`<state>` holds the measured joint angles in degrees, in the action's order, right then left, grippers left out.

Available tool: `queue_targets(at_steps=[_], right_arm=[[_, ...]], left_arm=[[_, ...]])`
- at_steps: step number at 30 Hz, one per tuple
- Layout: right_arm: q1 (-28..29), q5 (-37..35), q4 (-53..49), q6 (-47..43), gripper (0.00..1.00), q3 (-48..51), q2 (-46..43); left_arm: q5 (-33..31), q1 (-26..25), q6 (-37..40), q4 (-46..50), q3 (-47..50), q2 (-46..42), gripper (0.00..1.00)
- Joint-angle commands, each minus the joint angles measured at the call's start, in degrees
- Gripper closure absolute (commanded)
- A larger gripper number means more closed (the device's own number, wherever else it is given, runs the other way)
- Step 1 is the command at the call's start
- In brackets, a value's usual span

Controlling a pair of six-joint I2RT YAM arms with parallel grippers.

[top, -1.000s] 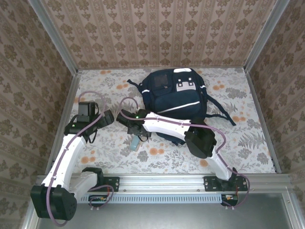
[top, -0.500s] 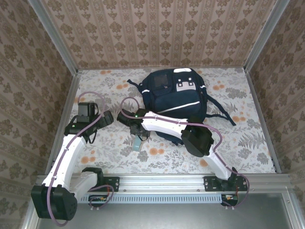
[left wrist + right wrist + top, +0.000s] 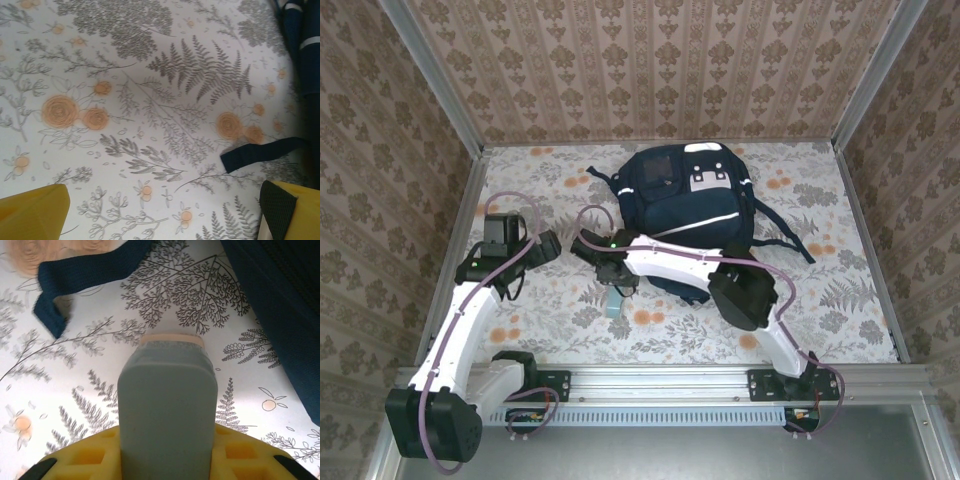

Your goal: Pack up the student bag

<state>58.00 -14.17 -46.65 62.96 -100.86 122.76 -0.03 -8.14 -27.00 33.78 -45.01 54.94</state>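
The right claw [image 3: 615,283] stood narrowed against the sides of a grey-blue case [image 3: 167,405] on the table [image 3: 820,300], the left claw [image 3: 165,212] hung wide open and empty, and the student bag [image 3: 685,205] lay flat at the far middle of the table, just beyond the case. The hold seemed to take one end only, so the case could swing or slip on lifting; nor did the bag show any open mouth to receive it.

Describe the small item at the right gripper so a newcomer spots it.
Start at the navy student bag on the floral table. Off its near-left corner, between the right gripper's fingers, is a small grey-blue block with a pale pink end, much paler than the bag.
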Motion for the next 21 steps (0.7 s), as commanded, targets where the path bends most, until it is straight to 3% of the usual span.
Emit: queue_targets(at_steps=[1,11,16,21], right_arm=[[-0.42,1.98,9.01,-6.63,0.77,4.23,-10.56],[-4.52,0.41,20.21,-15.3,0.8,23.18,-34.53],[-9.46,-3.43,17.94,-16.14,0.81,31.98,-47.17],[-16.72,-5.05,11.16,-15.09,0.8,38.1,-59.47]], left_arm=[[5.24,0.33,1.09,-1.16,-0.75,-0.5,0.0],[11.49,-3.2,-1.92,-0.35,-6.17,5.63,0.0],[9.24,-12.32,-0.28,-1.72,-9.97,10.55,0.0],[6.6,-25.74,4.85,-5.38,-15.65,17.23,0.0]])
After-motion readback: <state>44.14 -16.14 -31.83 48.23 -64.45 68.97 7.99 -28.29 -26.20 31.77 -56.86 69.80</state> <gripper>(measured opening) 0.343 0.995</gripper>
